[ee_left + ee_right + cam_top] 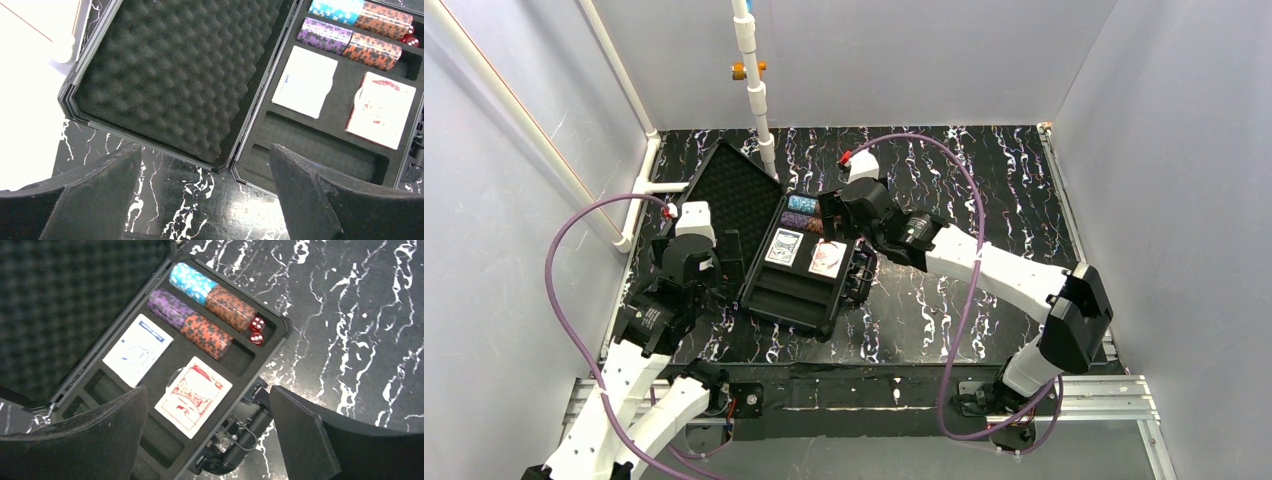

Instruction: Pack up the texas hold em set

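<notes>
1. An open case (789, 300) sits on the left half of the table (984, 170), turned at a slant to its edges.
2. Its lid (734, 200) lies flat to the left of the tray (325, 145), toward the table's far left corner.
3. At the tray's far end, a far chip row (215, 290) lies just behind a near chip row (192, 325).
4. Two dice (257, 323) sit at the right end of the far chip row.
5. In front of the chips, the left deck (137, 349) lies beside the hinge and the right deck (194, 395) beside it.
6. The handle (240, 437) is on the tray's right edge.
</notes>
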Tool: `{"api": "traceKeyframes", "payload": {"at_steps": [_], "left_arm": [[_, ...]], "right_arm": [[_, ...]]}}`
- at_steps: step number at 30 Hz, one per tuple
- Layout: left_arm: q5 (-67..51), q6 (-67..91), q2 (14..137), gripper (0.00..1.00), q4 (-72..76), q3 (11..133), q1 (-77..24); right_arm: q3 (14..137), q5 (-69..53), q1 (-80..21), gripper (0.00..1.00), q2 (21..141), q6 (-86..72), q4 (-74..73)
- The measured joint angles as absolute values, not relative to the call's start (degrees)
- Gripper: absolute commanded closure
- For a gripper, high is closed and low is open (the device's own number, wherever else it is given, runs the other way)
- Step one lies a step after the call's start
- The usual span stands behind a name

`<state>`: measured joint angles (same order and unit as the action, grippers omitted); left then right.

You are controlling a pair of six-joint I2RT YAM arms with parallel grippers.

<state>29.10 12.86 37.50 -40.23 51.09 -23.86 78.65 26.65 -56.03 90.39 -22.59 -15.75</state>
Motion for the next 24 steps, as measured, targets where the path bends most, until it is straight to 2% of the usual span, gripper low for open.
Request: {"api": "traceKeyframes", "payload": {"at_steps": [10,24], "left_arm": [[25.7,8.5,41.9,0.04,-40.1,56.1,-22.9],[17.9,7.6,60.4,0.07,-45.2,79.9,-6.0]], "right_arm": [[69.7,28.1,-51.4,0.02,87.0,-23.5,-15.4],[57.7,22.5,-43.8,0.02,80.2,-26.4,-15.0]]}}
